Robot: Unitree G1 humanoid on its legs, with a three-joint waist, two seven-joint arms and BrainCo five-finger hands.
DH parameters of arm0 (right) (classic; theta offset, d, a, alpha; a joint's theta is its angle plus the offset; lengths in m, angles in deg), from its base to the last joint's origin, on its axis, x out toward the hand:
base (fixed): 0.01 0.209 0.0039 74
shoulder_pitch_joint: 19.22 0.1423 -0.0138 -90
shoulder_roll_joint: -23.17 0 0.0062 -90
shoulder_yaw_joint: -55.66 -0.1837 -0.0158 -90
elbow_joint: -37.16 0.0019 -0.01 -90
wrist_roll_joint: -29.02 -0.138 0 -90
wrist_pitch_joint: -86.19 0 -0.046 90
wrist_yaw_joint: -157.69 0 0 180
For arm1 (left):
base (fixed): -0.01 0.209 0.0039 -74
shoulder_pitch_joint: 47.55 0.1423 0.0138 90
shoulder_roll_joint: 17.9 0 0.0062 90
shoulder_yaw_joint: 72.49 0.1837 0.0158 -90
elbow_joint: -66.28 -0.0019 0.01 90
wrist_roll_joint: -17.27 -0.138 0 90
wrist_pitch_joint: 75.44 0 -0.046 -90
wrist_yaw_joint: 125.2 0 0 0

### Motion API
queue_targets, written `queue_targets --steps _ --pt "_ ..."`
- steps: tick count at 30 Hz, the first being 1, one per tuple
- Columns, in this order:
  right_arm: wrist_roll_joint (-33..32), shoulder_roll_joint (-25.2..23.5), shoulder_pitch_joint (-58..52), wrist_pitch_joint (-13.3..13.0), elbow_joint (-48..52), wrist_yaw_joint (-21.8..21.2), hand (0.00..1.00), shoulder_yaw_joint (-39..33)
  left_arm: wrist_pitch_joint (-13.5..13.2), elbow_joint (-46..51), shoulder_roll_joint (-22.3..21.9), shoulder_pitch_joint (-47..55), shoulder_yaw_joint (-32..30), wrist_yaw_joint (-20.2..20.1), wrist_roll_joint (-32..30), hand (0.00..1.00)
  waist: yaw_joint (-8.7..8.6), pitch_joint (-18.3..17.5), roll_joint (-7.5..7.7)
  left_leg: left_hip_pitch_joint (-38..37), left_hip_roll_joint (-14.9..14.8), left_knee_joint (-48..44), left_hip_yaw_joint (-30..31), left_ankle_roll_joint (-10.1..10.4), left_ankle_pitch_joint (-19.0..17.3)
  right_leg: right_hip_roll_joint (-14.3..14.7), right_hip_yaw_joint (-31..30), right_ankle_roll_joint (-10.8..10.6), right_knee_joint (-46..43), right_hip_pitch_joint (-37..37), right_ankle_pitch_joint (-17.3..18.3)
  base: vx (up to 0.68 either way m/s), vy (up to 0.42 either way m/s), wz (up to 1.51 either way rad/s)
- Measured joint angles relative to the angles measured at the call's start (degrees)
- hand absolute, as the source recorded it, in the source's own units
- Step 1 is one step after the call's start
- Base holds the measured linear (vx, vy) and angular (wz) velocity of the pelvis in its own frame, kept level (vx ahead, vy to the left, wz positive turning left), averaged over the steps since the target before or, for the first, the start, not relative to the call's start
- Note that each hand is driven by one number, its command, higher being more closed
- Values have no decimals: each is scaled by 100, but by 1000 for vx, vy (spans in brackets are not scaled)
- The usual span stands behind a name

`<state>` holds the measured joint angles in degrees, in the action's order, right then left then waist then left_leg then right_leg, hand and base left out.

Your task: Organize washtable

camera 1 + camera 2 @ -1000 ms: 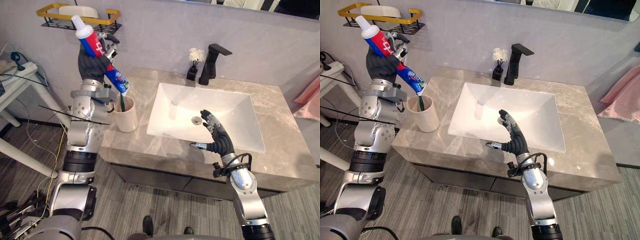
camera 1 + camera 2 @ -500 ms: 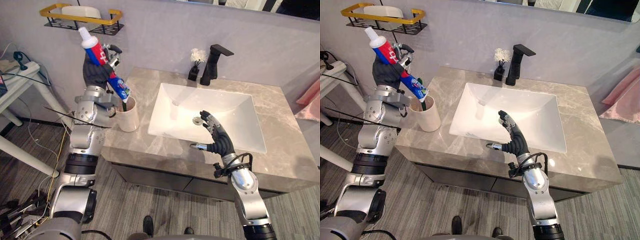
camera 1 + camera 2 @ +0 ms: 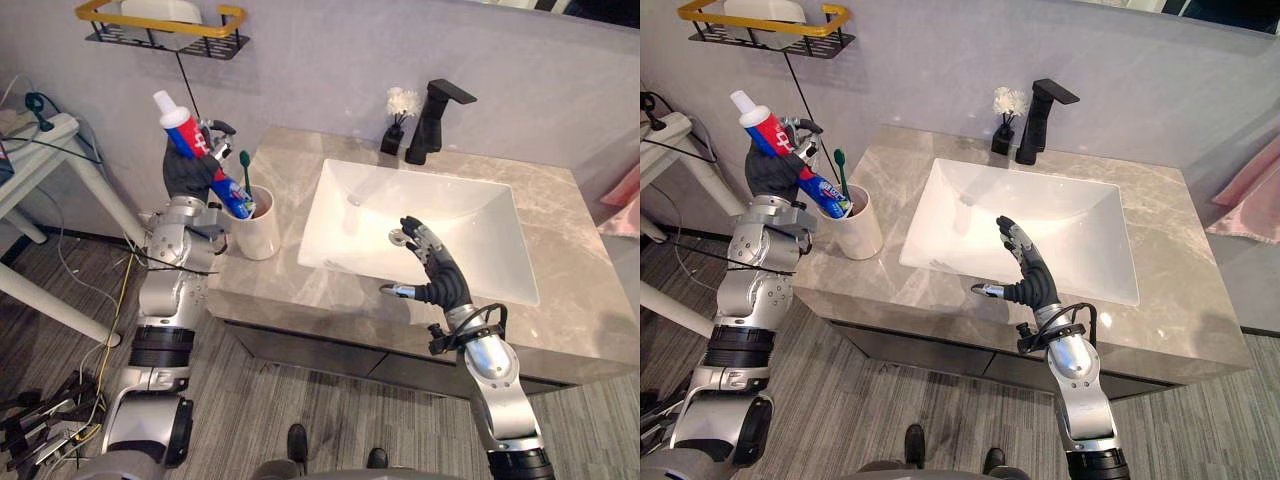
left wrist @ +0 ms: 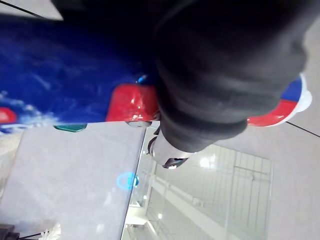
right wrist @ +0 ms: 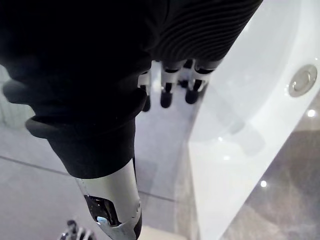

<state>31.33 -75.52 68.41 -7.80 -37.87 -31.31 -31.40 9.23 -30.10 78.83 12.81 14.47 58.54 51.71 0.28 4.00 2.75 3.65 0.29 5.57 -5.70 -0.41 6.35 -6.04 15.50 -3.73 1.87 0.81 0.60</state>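
left hand [image 3: 188, 172] is raised at the left end of the countertop [image 3: 570, 290], its fingers curled round a toothpaste tube [image 3: 180, 125] about mid-length. the red, white and blue tube is tilted: the white cap points up and away from the sink, and the blue tail slants down to the mouth of the white cup [image 3: 260, 232]. the tail seems to dip just inside the rim, though the angle makes it hard to be sure. in the left wrist view the tube [image 4: 60, 75] runs across behind the dark cover, held tight against the hand.

a green toothbrush [image 3: 246, 175] stands upright in the same cup, head up, just beside the tube's lower end. the cup sits on the grey marble countertop, just left of the white rectangular sink [image 3: 500, 240].

right hand [image 3: 437, 278] hovers over the sink's front rim with fingers straight and spread, thumb out to the side, holding nothing. in the right wrist view the drain [image 5: 302, 80] shows in the basin past its fingertips.

at the back edge a black faucet [image 3: 432, 120] stands behind the sink, with a small black vase of white flowers [image 3: 398, 125] just to its left. a black wire shelf with a gold rail [image 3: 150, 18] hangs on the wall above the left hand. a pink towel [image 3: 622, 200] hangs at the far right.
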Motion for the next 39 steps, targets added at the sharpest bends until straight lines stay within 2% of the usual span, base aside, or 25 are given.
queue_targets --steps 4,5,10,28,31,35,39 --pt "0 0 -56 5 0 -9 0 0 1 54 -12 89 -5 -2 33 100 22 5 5 -5 1 1 -4 0 0 -4 -2 1 -10 -2 2 0 0 0" --pt "1 -1 -57 5 0 -10 0 0 3 113 -13 149 -8 -2 36 0 22 9 10 -6 1 1 -8 0 0 -5 -4 1 -10 -2 2 0 0 0" --pt "0 -1 -59 6 0 -21 0 -2 7 210 -13 211 -17 -15 21 0 44 81 99 -6 -3 1 -23 1 0 -3 -5 2 -10 -4 3 0 0 0" --pt "2 0 -58 6 0 -129 0 -6 1 588 9 180 92 -161 -156 0 33 82 104 -7 2 1 -37 0 0 -6 -8 1 -6 -5 1 0 0 0" --pt "2 2 -53 5 -1 -128 0 23 1 582 143 -65 164 -125 -154 0 41 77 99 -14 1 1 -34 1 1 -6 -7 1 -9 1 1 0 0 0" --pt "1 72 -22 4 -2 -129 0 52 -40 581 631 -741 288 -111 -133 0 41 60 81 -38 13 1 -11 -1 4 -14 5 2 -11 34 2 0 0 1" --pt "0 232 22 -1 -4 -131 0 232 -273 593 1159 -1174 255 -99 -107 0 49 6 21 -75 28 2 64 -1 4 -18 65 9 15 108 9 1 0 6"
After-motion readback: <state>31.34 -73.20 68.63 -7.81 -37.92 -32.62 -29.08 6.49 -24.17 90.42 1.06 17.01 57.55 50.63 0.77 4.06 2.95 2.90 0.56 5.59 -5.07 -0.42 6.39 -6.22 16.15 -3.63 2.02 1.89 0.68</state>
